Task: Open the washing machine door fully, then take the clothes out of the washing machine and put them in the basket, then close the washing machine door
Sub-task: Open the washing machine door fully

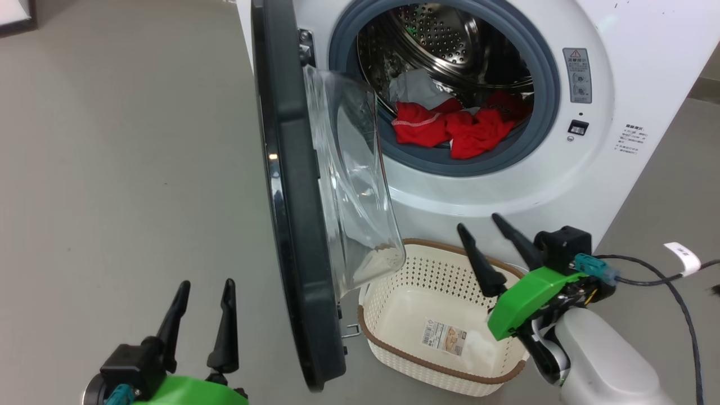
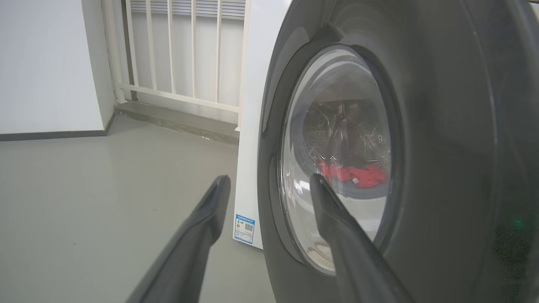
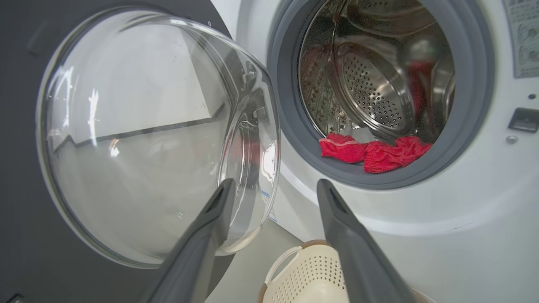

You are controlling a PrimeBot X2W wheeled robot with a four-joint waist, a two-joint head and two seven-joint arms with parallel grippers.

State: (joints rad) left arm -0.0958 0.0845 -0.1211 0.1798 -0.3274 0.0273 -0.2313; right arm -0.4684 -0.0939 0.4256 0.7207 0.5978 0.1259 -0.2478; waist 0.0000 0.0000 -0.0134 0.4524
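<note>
Door: washing machine door (image 1: pixel 292 197) swung out from the washing machine (image 1: pixel 619 67).
Clothes: clothes (image 1: pixel 455 126) inside the machine's drum mouth.
Basket: basket (image 1: pixel 382 292) on the floor, just before the machine.
Left gripper (image 1: pixel 206 283): fingers apart, well clear of the machine.
Right gripper (image 1: pixel 478 221): fingers apart, near the machine's front.

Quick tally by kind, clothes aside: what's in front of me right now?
Washing machine: 1
Washing machine door: 1
Basket: 1
Grippers: 2, left gripper and right gripper, jaws open
Total: 5
</note>
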